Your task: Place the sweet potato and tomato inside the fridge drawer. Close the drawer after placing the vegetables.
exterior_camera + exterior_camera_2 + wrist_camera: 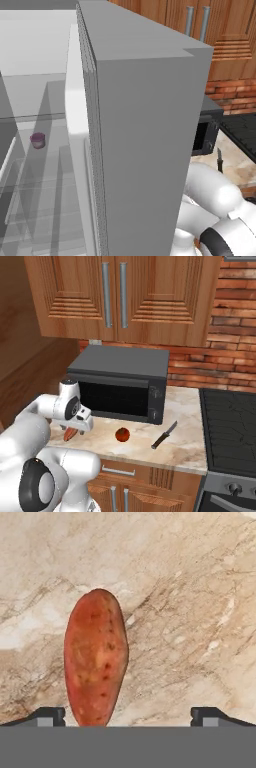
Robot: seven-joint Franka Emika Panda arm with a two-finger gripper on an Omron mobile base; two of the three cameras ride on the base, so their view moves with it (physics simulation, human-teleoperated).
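The tool (128, 714) is seen with its two dark tips spread wide apart and nothing clamped between them. In the hand view the sweet potato (96, 657) is shown lying on the marbled counter (190, 612), nearer one tip than the other and not centred in the gap; whether that tip touches it cannot be told. In the right base view the sweet potato (70, 434) is partly covered by the white hand and lies near the front edge of the counter (185, 446), toward its left end. The tomato (122, 434) is set just beside it to the right, apart from it, also near the front edge. A black-handled knife (164, 435) is laid further right, and a dark microwave (122, 383) is placed along the back edge. In the left base view the fridge drawer (35, 200) is seen as a clear bin low in the open fridge, below a small purple cup (38, 140) standing on a glass shelf (30, 119).
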